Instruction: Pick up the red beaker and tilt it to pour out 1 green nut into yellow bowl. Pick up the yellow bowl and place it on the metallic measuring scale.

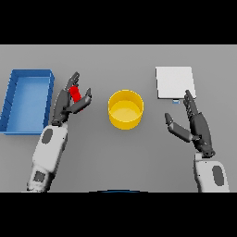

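Note:
A small red beaker [76, 94] stands on the table left of centre, between the fingers and thumb of my left hand [68, 100]. The fingers are relaxed around it and do not visibly clamp it. The yellow bowl [125, 109] sits in the middle of the table, to the right of the beaker; its inside looks plain yellow and I see no green nut. The metallic scale [174, 82], a flat pale square, lies at the far right. My right hand [196, 125] hovers open just below the scale, to the right of the bowl.
A blue tray [28, 101] with raised walls stands at the left edge, close beside my left arm. A small blue mark [176, 101] sits at the scale's near edge.

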### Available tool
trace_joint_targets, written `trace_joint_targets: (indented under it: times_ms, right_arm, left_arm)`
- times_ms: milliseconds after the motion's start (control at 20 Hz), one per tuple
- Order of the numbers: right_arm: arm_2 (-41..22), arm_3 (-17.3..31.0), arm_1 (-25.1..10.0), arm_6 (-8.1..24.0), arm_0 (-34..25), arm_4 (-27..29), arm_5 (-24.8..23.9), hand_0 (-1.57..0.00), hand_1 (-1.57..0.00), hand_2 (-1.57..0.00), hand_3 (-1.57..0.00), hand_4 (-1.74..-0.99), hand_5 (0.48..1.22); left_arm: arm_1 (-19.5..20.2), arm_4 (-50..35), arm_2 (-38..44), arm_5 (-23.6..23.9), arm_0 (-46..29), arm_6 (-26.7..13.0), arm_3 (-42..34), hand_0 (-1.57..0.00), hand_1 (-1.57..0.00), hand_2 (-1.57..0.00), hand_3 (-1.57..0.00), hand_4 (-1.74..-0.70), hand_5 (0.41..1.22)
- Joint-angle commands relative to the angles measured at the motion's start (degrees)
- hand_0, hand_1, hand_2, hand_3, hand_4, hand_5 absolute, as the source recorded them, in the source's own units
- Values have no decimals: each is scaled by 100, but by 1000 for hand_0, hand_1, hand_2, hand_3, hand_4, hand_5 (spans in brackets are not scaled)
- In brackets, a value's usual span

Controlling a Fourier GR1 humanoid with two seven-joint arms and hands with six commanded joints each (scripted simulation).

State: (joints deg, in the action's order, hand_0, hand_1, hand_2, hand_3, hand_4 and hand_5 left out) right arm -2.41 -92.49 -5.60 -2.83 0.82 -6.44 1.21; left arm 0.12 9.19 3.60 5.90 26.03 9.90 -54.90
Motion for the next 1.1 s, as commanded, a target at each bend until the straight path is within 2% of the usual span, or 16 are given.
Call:
trace_joint_targets:
  times_ms: [0,50,100,150,200,250,350,400,450,650,900,1050]
  right_arm:
    - [14,31,12,12,-34,8,-14,1,1,1,1,-1294,645]
    - [-8,24,40,6,-47,8,-12,1,1,1,1,-1292,645]
    - [-16,-6,33,26,-38,24,11,1,1,1,1,-1292,646]
    - [-36,-19,54,106,-56,3,-9,1,1,1,1,-1290,646]
    - [-49,-36,62,70,-70,-13,-17,1,1,1,1,-1291,647]
    - [-32,-25,46,97,-104,-46,-57,1,1,1,1,-1291,649]
    - [-62,-28,90,74,-60,-74,-86,1,1,1,1,-1290,651]
    - [-60,2,85,86,-52,-73,-72,1,1,1,1,-1290,649]
    - [-51,3,53,39,-27,-74,-52,1,1,1,1,-1290,648]
    - [-32,60,38,-6,-63,-59,-35,1,1,1,1,-1289,650]
    - [-103,42,109,-34,-24,-147,-88,1,1,1,1,-1294,662]
    - [-105,22,81,-111,7,-189,-102,1,1,1,1,-1289,664]
  left_arm:
    - [-39,-40,48,27,42,64,77,-338,-306,-322,-239,-1385,765]
    - [-111,-108,109,66,66,118,127,-585,-556,-551,-416,-1416,786]
    - [-108,-152,182,99,115,222,199,-782,-759,-755,-647,-1420,873]
    - [-155,-166,213,147,189,211,286,-940,-921,-918,-832,-1425,943]
    - [-152,-179,256,171,252,253,374,-1066,-1051,-1049,-980,-1483,998]
    - [-157,-94,230,230,294,316,423,-1167,-1155,-1153,-1081,-1529,1043]
    - [-144,-76,169,248,272,477,408,-1312,-1305,-1304,-1151,-1596,1107]
    - [-149,-110,136,205,236,444,339,-1364,-1358,-1357,-1176,-1621,1130]
    - [-116,-107,115,180,281,237,356,-1406,-1401,-1400,-1255,-1587,1148]
    - [-86,42,-30,193,246,354,211,-1503,-1501,-1501,-1442,-1519,1191]
    - [-113,128,-80,158,260,57,-376,-1549,-1548,-1548,-1529,-1500,1211]
    - [45,430,-264,136,317,-331,-833,-1560,-1559,-1559,-1549,-1496,1216]
